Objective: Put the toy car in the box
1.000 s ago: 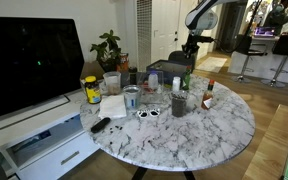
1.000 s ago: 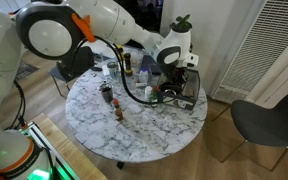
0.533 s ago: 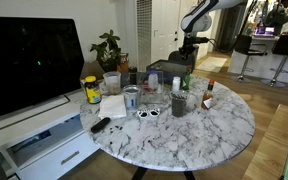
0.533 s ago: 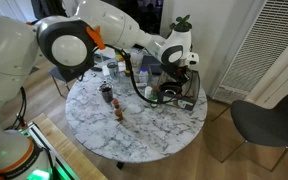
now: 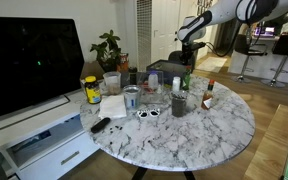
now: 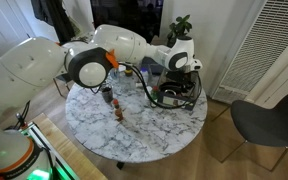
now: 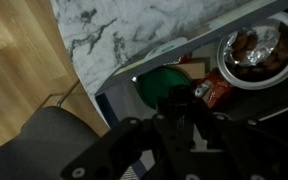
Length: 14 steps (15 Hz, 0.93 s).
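the end effector (image 7: 181, 105) hung over the dark box (image 6: 190, 100) on the white marble table (image 7: 134, 30), its grip impossible to tell; a round green object (image 7: 152, 85) and red item (image 7: 216, 90) lay inside, below it.

Ext views evenly lit indoors, bit soft; wrist view dim, gripper (image 7: 184, 105) prob out of focus.

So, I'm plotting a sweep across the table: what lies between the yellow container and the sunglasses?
In an exterior view, a white napkin and a clear cup sit between the yellow container and the sunglasses.
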Tool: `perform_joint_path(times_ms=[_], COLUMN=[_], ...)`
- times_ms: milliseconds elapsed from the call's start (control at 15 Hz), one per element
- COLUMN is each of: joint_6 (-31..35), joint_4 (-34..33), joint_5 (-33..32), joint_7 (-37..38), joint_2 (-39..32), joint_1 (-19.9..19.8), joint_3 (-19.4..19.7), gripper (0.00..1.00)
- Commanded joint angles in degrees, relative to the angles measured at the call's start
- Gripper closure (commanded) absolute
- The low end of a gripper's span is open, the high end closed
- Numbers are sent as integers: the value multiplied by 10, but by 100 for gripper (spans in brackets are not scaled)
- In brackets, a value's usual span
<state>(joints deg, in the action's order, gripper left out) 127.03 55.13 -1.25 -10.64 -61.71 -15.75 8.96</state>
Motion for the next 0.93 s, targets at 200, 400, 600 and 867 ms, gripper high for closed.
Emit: perform_joint_path(times_ms=[200,400,600,867], joint_6=[-45,-49,-58,-76], joint_4=[-152,-176,-199,-230], joint_5=[-12,-31,-43,-51], joint_7=[-38,-34,-31,-29], joint_2=[-105,-122,-139,-157], joint_1=[-13,-20,-24,-29], joint_3=[17,14,15,17], gripper=[92,92,92,92])
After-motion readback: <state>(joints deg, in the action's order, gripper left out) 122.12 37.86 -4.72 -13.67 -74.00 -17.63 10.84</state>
